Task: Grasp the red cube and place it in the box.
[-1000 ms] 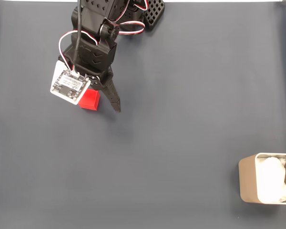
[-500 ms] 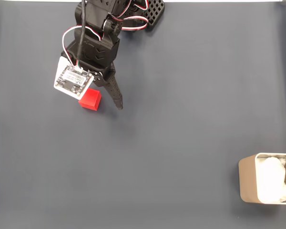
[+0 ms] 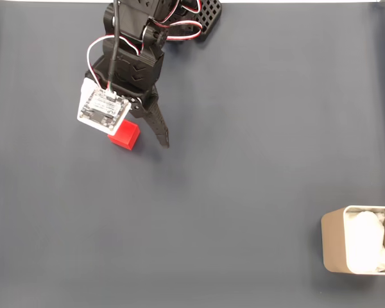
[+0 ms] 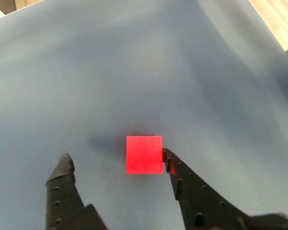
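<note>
Bare mat lies open between the red cube and the box.

The table wears a smooth dark blue-grey cover from edge to edge, and a strip of pale wood shows past its far corners in the wrist view. The red cube sits flat on it, between the spread fingers of the claw and right up against the right-hand finger in the wrist view, with a clear gap to the left one. Far from the claw, down in the lower right corner of the fixed view, the box rests on the cover, its beige wall rounded and white padding lying inside.
</note>
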